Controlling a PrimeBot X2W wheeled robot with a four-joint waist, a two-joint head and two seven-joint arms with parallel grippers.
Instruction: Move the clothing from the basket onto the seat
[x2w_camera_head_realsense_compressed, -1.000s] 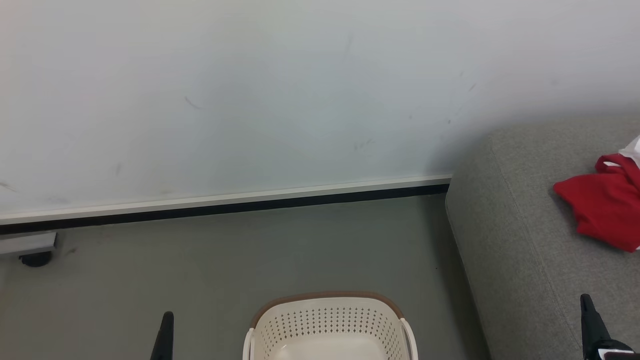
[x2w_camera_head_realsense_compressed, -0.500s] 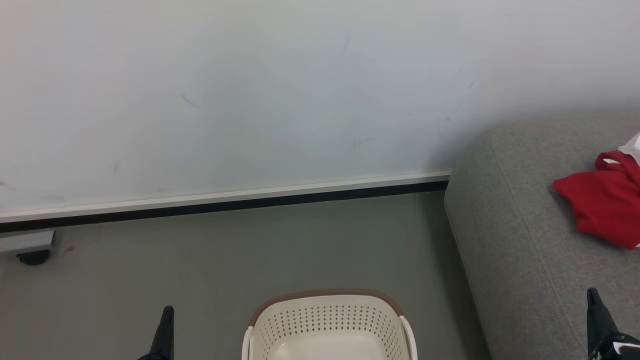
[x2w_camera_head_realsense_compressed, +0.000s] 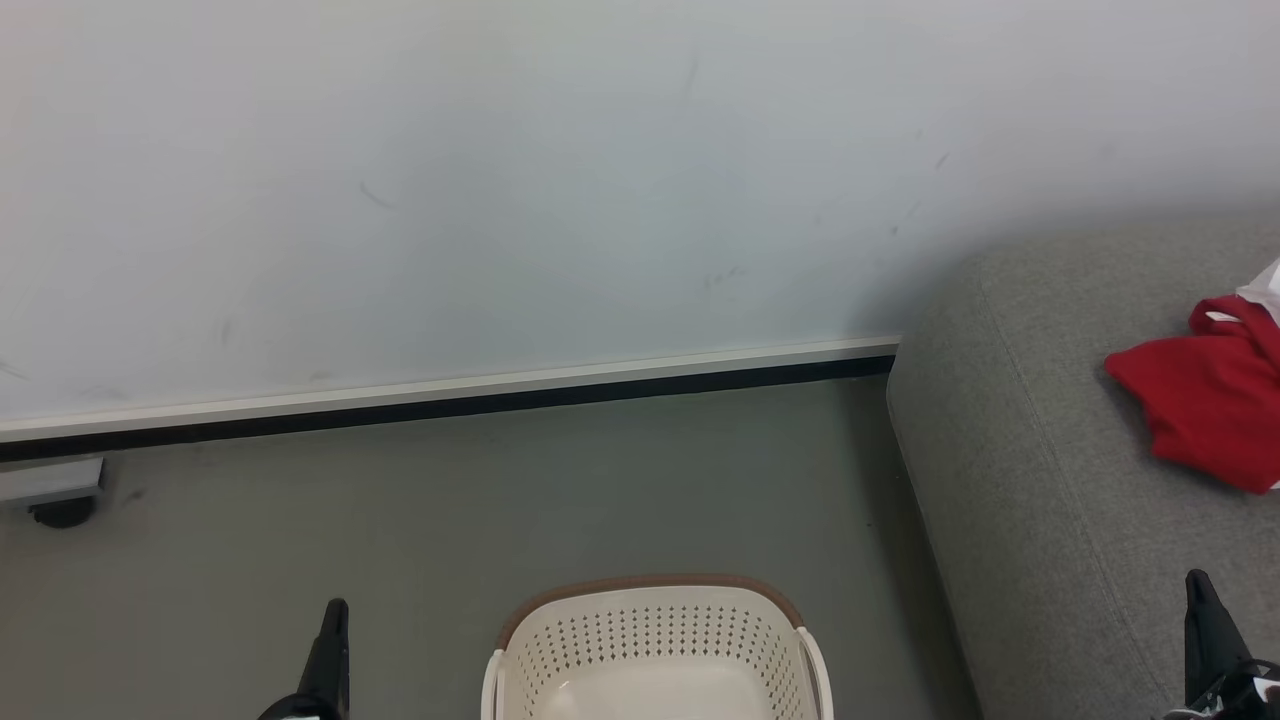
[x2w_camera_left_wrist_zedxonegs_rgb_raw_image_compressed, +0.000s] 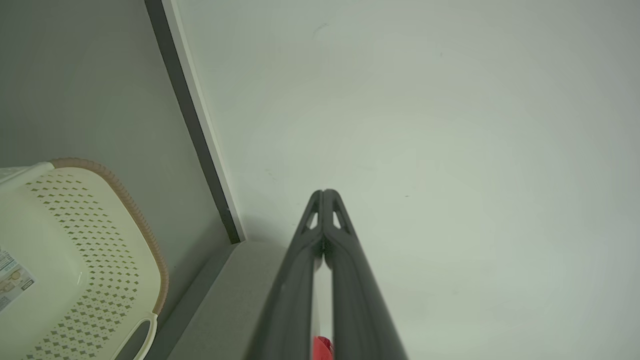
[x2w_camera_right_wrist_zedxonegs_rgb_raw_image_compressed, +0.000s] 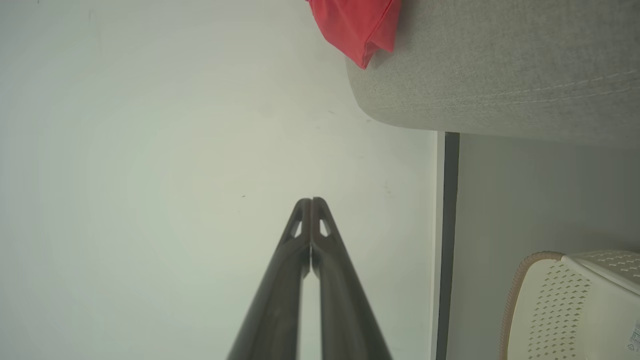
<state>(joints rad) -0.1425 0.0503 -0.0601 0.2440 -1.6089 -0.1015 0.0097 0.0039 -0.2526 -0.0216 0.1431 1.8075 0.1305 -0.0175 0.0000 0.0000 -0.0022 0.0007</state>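
Observation:
The red clothing (x2w_camera_head_realsense_compressed: 1205, 400) lies crumpled on the grey seat (x2w_camera_head_realsense_compressed: 1020, 470) at the right of the head view, with a bit of white trim at its far edge; the clothing (x2w_camera_right_wrist_zedxonegs_rgb_raw_image_compressed: 357, 25) and the seat (x2w_camera_right_wrist_zedxonegs_rgb_raw_image_compressed: 500, 75) also appear at the top of the right wrist view. The cream basket (x2w_camera_head_realsense_compressed: 655, 655) with a brown rim stands on the floor at bottom centre, and its visible inside holds no garment. Left of the basket (x2w_camera_left_wrist_zedxonegs_rgb_raw_image_compressed: 75, 260), my left gripper (x2w_camera_head_realsense_compressed: 333, 625) points up, shut and holding nothing. My right gripper (x2w_camera_head_realsense_compressed: 1200, 600) is shut and empty over the seat's front part.
A pale wall (x2w_camera_head_realsense_compressed: 500, 200) with a white and black baseboard (x2w_camera_head_realsense_compressed: 450, 400) runs behind the grey floor (x2w_camera_head_realsense_compressed: 400, 520). A dark caster under a grey frame (x2w_camera_head_realsense_compressed: 55, 495) sits at the far left by the wall.
The whole picture has drifted slightly, showing more of the basket, so the camera has moved. Both gripper tips sit a little higher in the view. The clothing lies unchanged on the seat.

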